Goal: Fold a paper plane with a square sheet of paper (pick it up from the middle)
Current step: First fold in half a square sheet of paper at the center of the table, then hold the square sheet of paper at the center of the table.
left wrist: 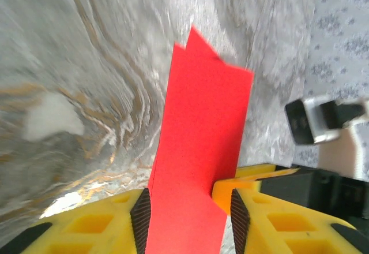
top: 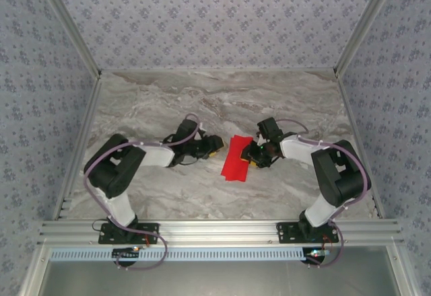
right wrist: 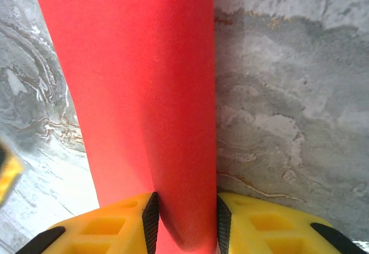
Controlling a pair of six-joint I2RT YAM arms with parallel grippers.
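Observation:
The square sheet of paper (top: 237, 158) is bright red and folded into a narrow strip, at mid-table between the two grippers. In the left wrist view the paper (left wrist: 202, 127) runs up beyond the fingertips of my left gripper (left wrist: 189, 218), touching neither pad; the jaws stand open. My left gripper (top: 217, 148) is at the strip's left edge. My right gripper (top: 250, 153) is at its right edge. In the right wrist view the curled paper (right wrist: 144, 81) fills the gap of my right gripper (right wrist: 184, 219), which is still part open.
The marble table (top: 202, 101) is bare around the paper, with patterned walls on three sides and an aluminium rail at the near edge. A yellow finger (left wrist: 248, 179) of the right gripper sits just behind the paper in the left wrist view.

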